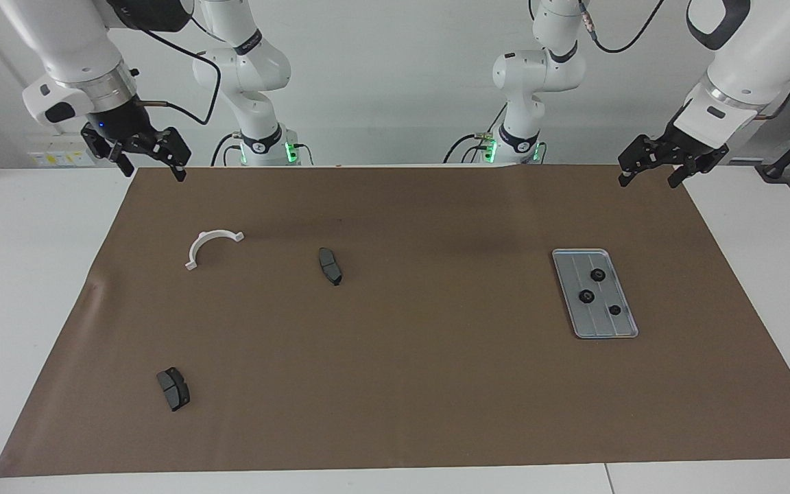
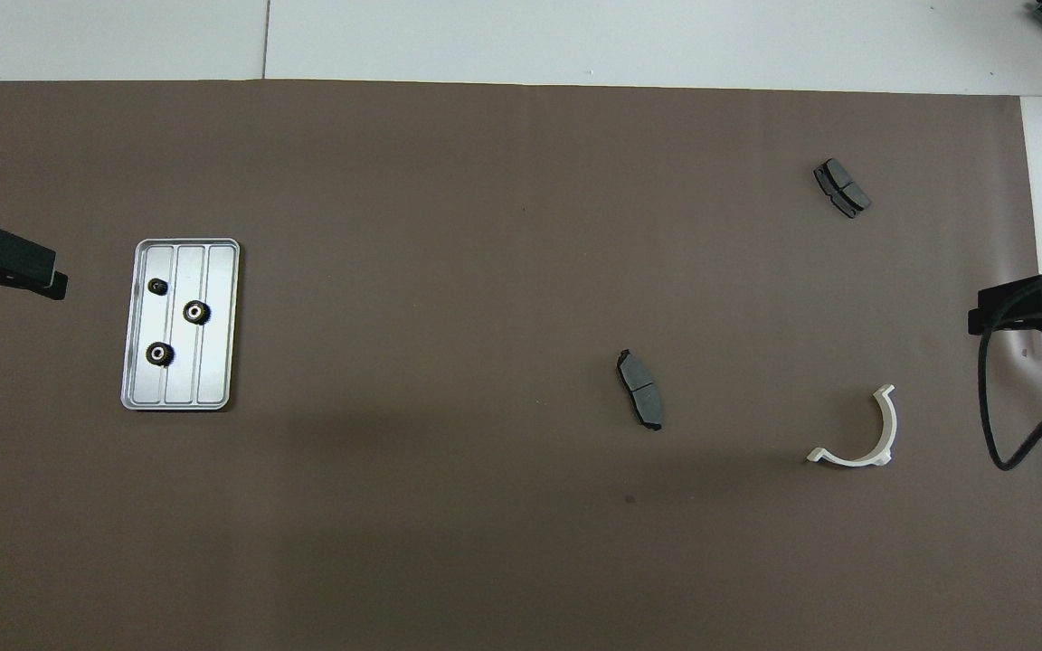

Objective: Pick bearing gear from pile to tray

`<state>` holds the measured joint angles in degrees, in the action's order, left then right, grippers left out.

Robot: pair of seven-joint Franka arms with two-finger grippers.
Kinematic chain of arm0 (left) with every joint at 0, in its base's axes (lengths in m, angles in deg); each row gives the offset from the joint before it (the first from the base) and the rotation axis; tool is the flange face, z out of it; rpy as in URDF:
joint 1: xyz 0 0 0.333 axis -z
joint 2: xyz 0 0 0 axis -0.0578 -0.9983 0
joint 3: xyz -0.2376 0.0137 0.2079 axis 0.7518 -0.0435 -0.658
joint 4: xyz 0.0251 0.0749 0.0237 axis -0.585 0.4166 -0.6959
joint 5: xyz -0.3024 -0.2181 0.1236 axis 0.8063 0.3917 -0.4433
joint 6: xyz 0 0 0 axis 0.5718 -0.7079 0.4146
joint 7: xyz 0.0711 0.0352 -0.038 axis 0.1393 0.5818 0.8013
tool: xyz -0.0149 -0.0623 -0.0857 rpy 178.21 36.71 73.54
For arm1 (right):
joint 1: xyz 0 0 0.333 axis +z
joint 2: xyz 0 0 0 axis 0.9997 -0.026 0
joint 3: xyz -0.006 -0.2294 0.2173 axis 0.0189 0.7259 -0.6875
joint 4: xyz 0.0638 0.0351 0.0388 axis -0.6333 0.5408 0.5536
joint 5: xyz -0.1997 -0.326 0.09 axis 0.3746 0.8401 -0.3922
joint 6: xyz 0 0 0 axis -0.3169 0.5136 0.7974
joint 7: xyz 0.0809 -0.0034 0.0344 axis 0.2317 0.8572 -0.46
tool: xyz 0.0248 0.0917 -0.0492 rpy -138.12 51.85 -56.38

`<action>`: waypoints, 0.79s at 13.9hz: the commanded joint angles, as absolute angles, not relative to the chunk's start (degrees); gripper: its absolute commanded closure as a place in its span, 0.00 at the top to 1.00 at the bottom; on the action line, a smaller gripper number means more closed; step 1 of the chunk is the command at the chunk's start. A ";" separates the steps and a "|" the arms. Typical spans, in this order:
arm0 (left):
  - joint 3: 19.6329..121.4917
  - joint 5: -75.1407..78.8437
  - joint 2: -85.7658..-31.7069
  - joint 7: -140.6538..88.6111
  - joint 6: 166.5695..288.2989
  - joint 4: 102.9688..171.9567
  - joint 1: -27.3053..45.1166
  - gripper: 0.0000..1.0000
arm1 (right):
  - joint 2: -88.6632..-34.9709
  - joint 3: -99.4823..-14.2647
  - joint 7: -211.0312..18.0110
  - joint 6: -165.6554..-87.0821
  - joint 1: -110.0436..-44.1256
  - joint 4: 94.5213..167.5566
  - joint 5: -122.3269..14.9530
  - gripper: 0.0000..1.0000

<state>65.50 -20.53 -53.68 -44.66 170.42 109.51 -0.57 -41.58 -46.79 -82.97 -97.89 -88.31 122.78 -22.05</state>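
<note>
Facing view, read from the right arm's end across to the left arm's. Right gripper (image 1: 150,159) hangs raised over the mat's corner at the robots' edge, fingers spread apart, nothing between them; arm waiting. Below it and toward the table's middle lies the white bracket (image 1: 208,245). One brake pad (image 1: 330,266) sits further toward the middle, the other brake pad (image 1: 173,388) well out from the gripper toward the camera's edge of the mat (image 1: 395,384). No loose gears visible among these leftovers.

Left gripper (image 1: 652,168) hovers over the opposite corner at the robots' edge, fingers parted, holding nothing. The tray (image 1: 625,328) rests on the mat below it, well apart, toward the middle. Three black gears lie in the tray: gear one (image 1: 597,275), gear two (image 1: 585,296), gear three (image 1: 614,309), each separate.

Overhead view agrees: three gears inside the tray's rim (image 2: 179,242), none on the mat.

Judgement: transfer looks complete. Only non-gear parts remain in the scatter; both arms appear parked. Nothing further to pick, as far as can be seen.
</note>
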 commanded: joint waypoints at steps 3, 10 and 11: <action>65.25 -21.44 -52.11 -44.19 171.32 111.67 -0.06 1.00 | -40.32 -47.30 -82.45 -98.95 -88.95 124.41 -23.19 1.00; 65.25 -21.44 -51.22 -44.01 171.49 113.69 0.03 1.00 | -40.32 -47.30 -82.45 -98.86 -88.95 124.41 -23.19 1.00; 65.25 -21.44 -51.14 -44.10 171.49 113.69 0.03 1.00 | -40.32 -47.30 -82.45 -98.86 -88.95 124.41 -23.19 1.00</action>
<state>65.50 -20.53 -53.33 -44.65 170.42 111.14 -0.58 -41.58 -46.79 -82.97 -97.89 -88.31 122.84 -22.05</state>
